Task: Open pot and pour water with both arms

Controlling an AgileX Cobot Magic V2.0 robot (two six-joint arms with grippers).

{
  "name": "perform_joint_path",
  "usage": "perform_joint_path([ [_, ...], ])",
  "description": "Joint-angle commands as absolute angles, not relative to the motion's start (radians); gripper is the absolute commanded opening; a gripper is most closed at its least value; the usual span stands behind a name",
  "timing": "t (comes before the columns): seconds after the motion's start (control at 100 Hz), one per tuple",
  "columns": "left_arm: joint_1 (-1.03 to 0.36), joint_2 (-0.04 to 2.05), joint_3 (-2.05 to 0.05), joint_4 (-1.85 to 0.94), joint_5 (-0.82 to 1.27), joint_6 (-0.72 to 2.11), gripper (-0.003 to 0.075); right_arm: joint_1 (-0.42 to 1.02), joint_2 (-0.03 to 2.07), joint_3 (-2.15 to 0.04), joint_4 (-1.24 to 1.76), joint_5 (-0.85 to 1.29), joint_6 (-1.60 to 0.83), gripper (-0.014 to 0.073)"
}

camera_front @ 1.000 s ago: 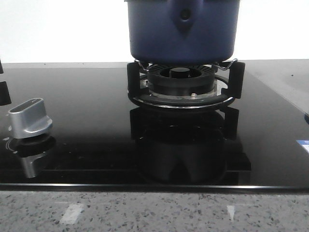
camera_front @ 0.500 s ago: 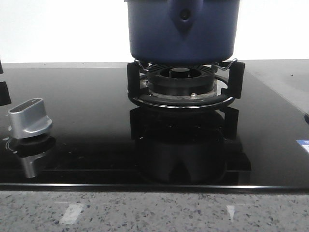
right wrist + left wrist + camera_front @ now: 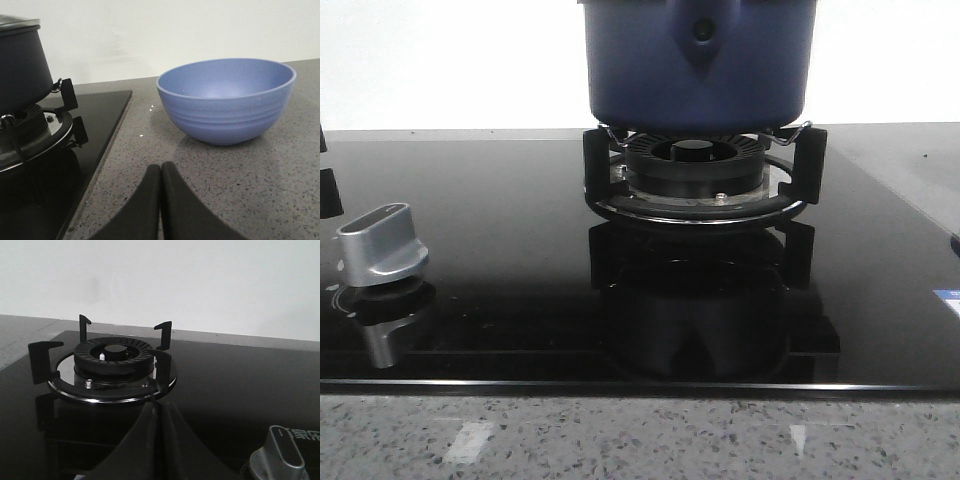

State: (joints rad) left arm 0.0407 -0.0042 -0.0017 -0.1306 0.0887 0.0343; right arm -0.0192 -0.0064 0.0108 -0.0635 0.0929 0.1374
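The dark-blue pot stands on the black burner support at the back centre of the glass hob; its top is cut off by the front view's edge. In the right wrist view the pot is off to one side with a metal lid rim on it. My right gripper is shut and empty over the speckled counter, apart from the pot. My left gripper is shut and empty over the hob, facing a second, bare burner. Neither gripper shows in the front view.
A blue bowl stands empty on the granite counter beyond the right gripper. A silver knob sits on the hob's left front, also seen as the knob beside the left gripper. The hob's front edge meets the counter.
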Motion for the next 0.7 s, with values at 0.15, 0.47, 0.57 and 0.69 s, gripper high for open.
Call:
perform_joint_path([
  [0.15,0.042,-0.031,0.033,-0.241,0.015,0.025,-0.002,-0.019,-0.03,0.036,-0.067,-0.016,0.133,-0.0048],
  [0.47,0.042,-0.031,0.029,-0.667,0.011,0.025,-0.002,-0.019,-0.03,0.036,0.32,-0.084,0.133,-0.0048],
  [0.57,0.042,-0.031,0.009,-0.755,0.026,0.025,-0.002,-0.019,-0.03,0.018,0.387,-0.07,0.133,-0.0048],
  [0.69,0.042,-0.031,-0.05,-0.752,0.089,0.025,-0.002,-0.019,-0.026,-0.052,0.383,0.038,0.131,-0.0047],
])
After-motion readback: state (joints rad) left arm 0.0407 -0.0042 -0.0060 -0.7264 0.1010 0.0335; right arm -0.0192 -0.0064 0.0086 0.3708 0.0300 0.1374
